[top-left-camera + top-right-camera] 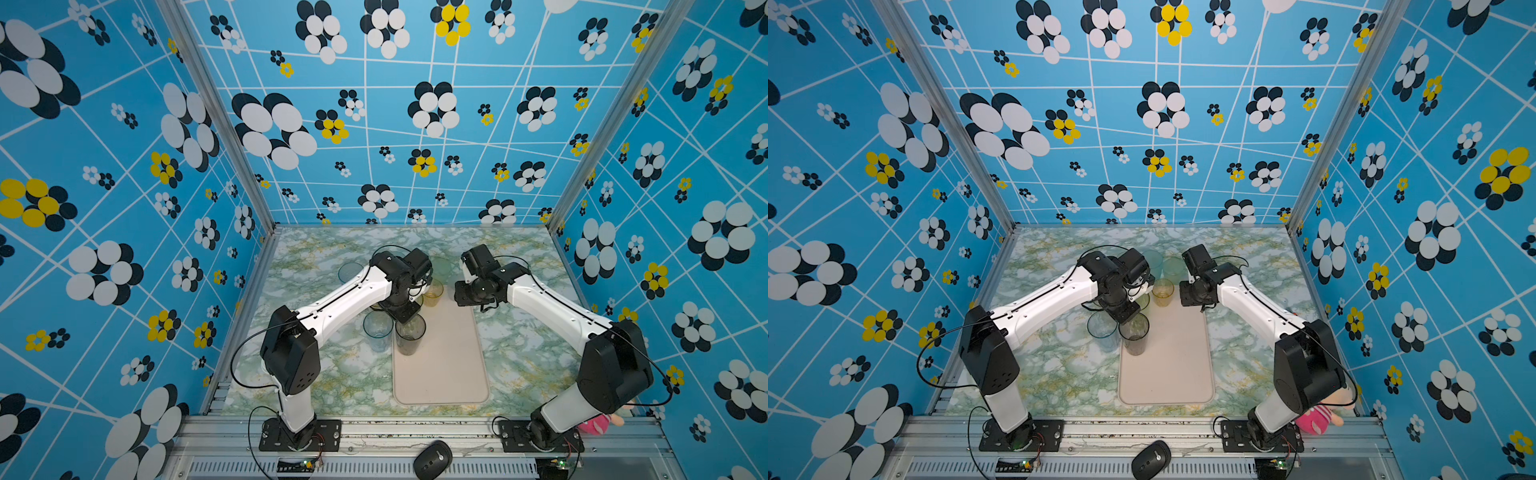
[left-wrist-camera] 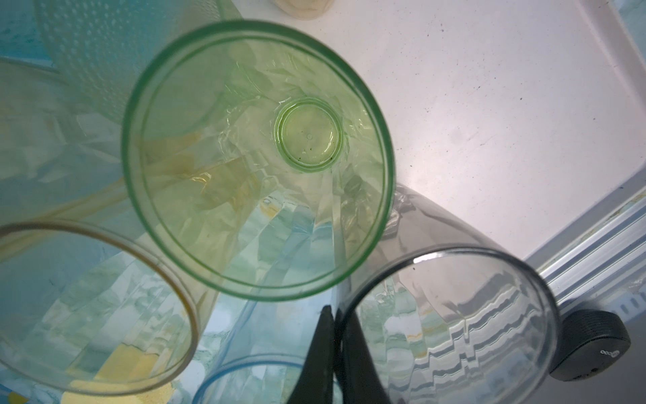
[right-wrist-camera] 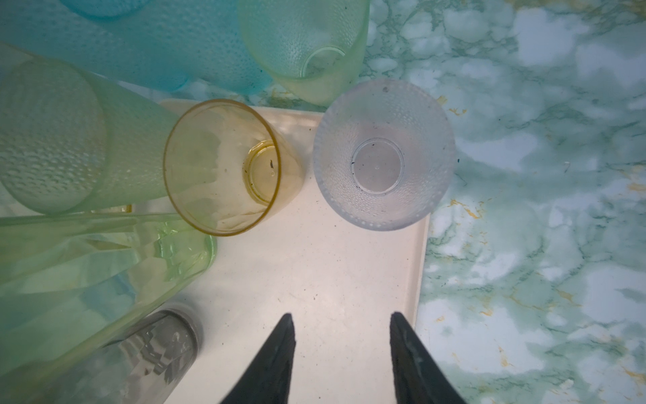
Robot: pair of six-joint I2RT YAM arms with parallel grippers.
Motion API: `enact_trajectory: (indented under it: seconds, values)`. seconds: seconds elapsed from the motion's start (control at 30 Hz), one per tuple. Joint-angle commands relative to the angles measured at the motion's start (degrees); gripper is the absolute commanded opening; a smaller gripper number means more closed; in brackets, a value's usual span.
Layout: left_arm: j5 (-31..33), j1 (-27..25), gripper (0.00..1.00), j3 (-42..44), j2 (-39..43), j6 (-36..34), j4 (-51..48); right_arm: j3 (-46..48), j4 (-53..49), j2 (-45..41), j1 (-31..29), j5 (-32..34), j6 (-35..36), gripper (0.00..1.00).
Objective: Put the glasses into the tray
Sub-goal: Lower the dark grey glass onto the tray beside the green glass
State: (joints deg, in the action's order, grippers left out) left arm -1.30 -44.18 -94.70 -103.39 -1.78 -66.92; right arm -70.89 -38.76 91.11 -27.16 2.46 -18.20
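Note:
My left gripper (image 2: 332, 309) is shut on the rim of a smoky grey glass (image 2: 451, 325), one finger inside the wall and one outside. In both top views this grey glass (image 1: 410, 337) is at the left edge of the cream tray (image 1: 446, 370). A smooth green glass (image 2: 258, 157) is right beside it. An amber glass (image 3: 223, 168) and a clear textured glass (image 3: 382, 157) stand in the tray's far end. My right gripper (image 3: 341, 318) hangs open over the bare tray (image 3: 314, 280), holding nothing.
Several more glasses crowd the table left of and behind the tray: a blue-rimmed one (image 1: 378, 328), a yellow-rimmed one (image 2: 94, 307), and teal (image 3: 157, 42) and pale green textured ones (image 3: 307, 45). A black mouse (image 1: 432, 459) lies on the front rail. A pink plush toy (image 1: 1316, 415) sits by the right arm's base.

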Motion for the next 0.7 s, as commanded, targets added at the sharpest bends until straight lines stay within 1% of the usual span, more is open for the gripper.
enact_trajectory:
  seconds: [0.0,0.1,0.2,0.57,0.67]
  values:
    - [-0.46,0.59,0.07,-2.00,-0.49,-1.03,-0.32,-1.27,-1.23,0.56,-0.30,0.39,0.88,0.47]
    - [-0.47,0.62,0.12,-1.94,-0.32,-0.94,-0.32,-1.28,-1.24,0.55,-0.35,0.33,0.88,0.47]
    - [-0.40,0.63,0.15,-1.73,-0.14,-0.90,-0.41,-1.28,-1.23,0.47,-0.28,0.22,0.88,0.47]
    - [-0.28,0.51,0.19,-1.45,0.36,-0.77,-0.49,-1.13,-1.40,0.12,-0.35,0.22,0.77,0.47]
    - [-0.70,0.50,0.19,-1.37,0.39,-0.77,-0.58,-1.12,-1.49,-0.01,-0.28,0.20,0.77,0.47]
